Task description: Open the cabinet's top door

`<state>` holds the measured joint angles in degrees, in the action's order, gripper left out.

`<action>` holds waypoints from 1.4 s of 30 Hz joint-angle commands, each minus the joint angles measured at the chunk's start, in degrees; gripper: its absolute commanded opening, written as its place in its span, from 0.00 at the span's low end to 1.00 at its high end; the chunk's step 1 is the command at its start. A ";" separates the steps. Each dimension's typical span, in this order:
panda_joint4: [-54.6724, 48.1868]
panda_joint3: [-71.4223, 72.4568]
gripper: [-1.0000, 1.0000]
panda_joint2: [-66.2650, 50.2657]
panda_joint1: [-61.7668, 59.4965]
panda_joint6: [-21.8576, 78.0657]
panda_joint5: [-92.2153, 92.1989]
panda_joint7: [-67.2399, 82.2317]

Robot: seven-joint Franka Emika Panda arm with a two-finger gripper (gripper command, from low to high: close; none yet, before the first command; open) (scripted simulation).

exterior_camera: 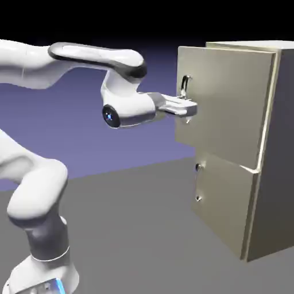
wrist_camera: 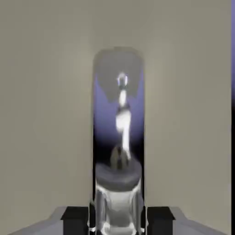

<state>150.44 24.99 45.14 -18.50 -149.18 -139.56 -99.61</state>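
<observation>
At the cabinet (exterior_camera: 270, 149) front: top door (exterior_camera: 229, 103) already swung slightly ajar.
Handle (exterior_camera: 185, 86): vertical bar near the door's free edge, long axis upright.
Pincer (exterior_camera: 188, 108): pinching the handle's lower end, level, fingers straddling it.
Next move: likely pull back toward the arm's base.

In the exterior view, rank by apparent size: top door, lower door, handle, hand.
1. Top door, largest.
2. Lower door.
3. Hand, overlapping the handle.
4. Handle, smallest.
</observation>
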 commanded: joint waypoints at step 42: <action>-23.06 -73.19 0.00 -27.76 14.88 89.75 79.69 -6.11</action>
<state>127.38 -48.20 17.38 -3.60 -59.49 -59.91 -105.74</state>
